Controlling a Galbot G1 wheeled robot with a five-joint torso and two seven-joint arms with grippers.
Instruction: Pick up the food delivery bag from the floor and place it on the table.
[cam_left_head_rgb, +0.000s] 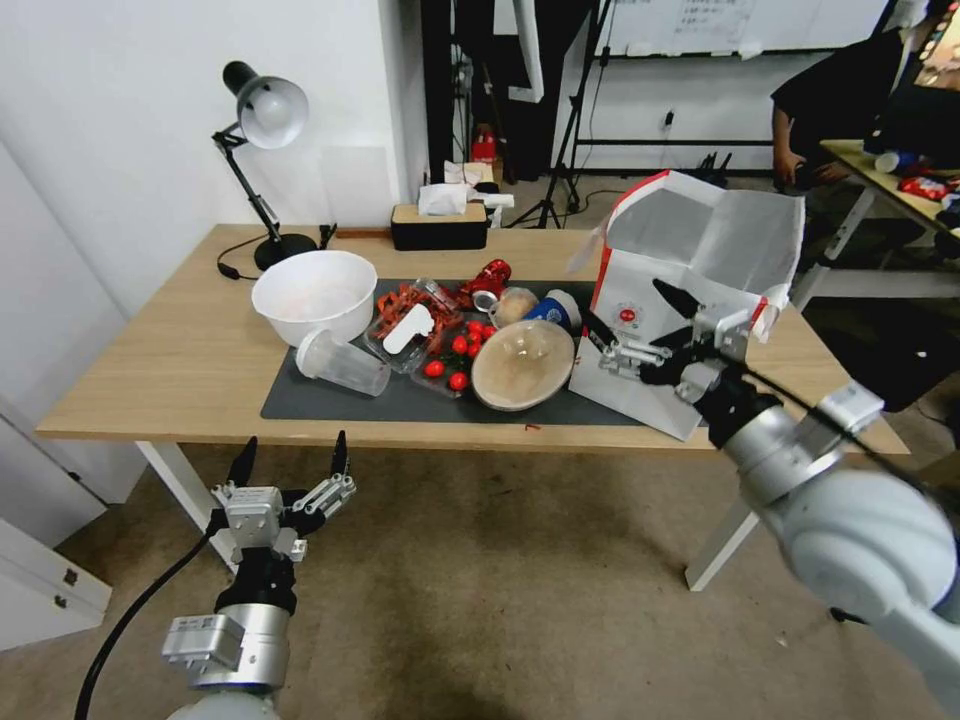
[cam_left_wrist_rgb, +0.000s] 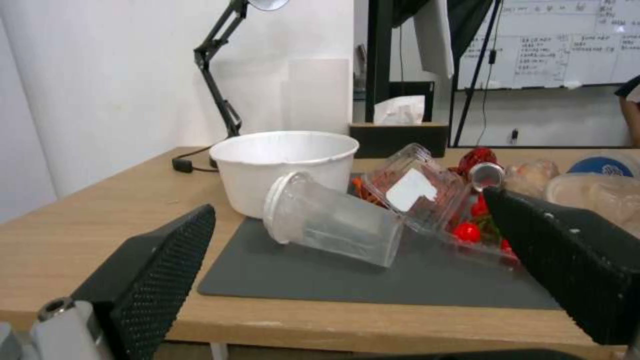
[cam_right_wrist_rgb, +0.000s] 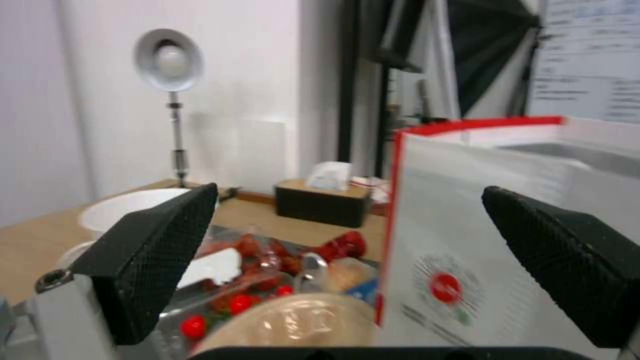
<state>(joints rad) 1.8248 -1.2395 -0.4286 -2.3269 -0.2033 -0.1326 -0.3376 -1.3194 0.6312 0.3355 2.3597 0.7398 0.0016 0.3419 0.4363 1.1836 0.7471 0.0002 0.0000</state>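
Left gripper (cam_left_head_rgb: 290, 456): low in front of the table's near edge, over the dull brown-grey floor (cam_left_head_rgb: 480, 590); black fingers spread wide, holding nothing.
Right gripper (cam_left_head_rgb: 632, 317): black fingers wide apart, just in front of the bag's white side, gripping nothing.
Table (cam_left_head_rgb: 160, 370): light-wood rectangular top on white legs, carrying a dark grey mat (cam_left_head_rgb: 330, 400).
Food delivery bag (cam_left_head_rgb: 700, 250): large boxy paper bag, white side with a small red round logo and red edges, standing upright on the table's right part, its near corner at the table's front edge; mouth open; contents cannot be made out.
Containers on the mat: one clear plastic cup (cam_left_head_rgb: 342, 362) lying on its side, empty; one white round bowl (cam_left_head_rgb: 314, 294), inside looks empty; one clear clamshell box (cam_left_head_rgb: 415, 322) holding red food; one domed clear lid (cam_left_head_rgb: 523, 364) over a tan bowl.
Red tomatoes (cam_left_head_rgb: 458, 346): several, in a clear plastic tray beside the clamshell box.
Far edge: one black desk lamp (cam_left_head_rgb: 262, 120), one dark tissue box (cam_left_head_rgb: 439, 226).
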